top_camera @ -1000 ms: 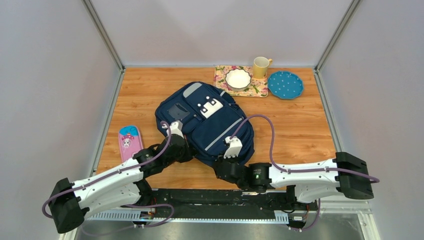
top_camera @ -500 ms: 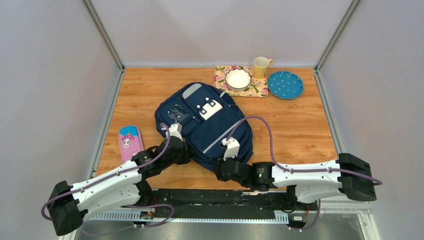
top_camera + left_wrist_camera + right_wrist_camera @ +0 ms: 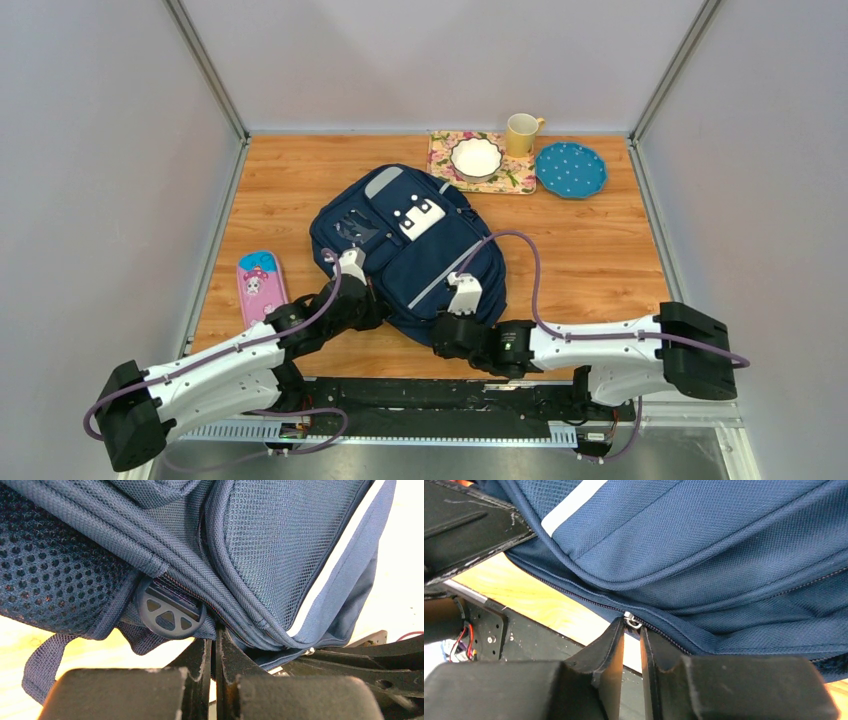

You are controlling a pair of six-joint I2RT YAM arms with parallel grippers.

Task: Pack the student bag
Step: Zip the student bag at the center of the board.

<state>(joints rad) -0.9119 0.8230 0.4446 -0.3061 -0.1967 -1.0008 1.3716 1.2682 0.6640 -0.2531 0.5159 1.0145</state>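
Observation:
The student bag (image 3: 410, 250), a navy backpack with grey stripes, lies front-up in the middle of the table. My left gripper (image 3: 372, 300) is at its near left edge. In the left wrist view this gripper (image 3: 214, 636) is shut, pinching the bag's seam fabric (image 3: 260, 570) beside a round dark strap buckle (image 3: 170, 611). My right gripper (image 3: 440, 328) is at the bag's near edge. In the right wrist view its jaws (image 3: 632, 630) stand slightly open, with the metal zip slider (image 3: 631, 620) right at the fingertips on the closed zip line.
A pink pencil case (image 3: 261, 284) lies to the left of the bag. At the back stand a white bowl (image 3: 476, 157) on a floral mat (image 3: 520, 181), a yellow mug (image 3: 521, 133) and a blue dotted plate (image 3: 570, 169). The table's near edge runs just under both grippers.
My right gripper's jaws have parted from shut to a narrow gap, and the right arm has shifted slightly left. The left gripper stays shut in place.

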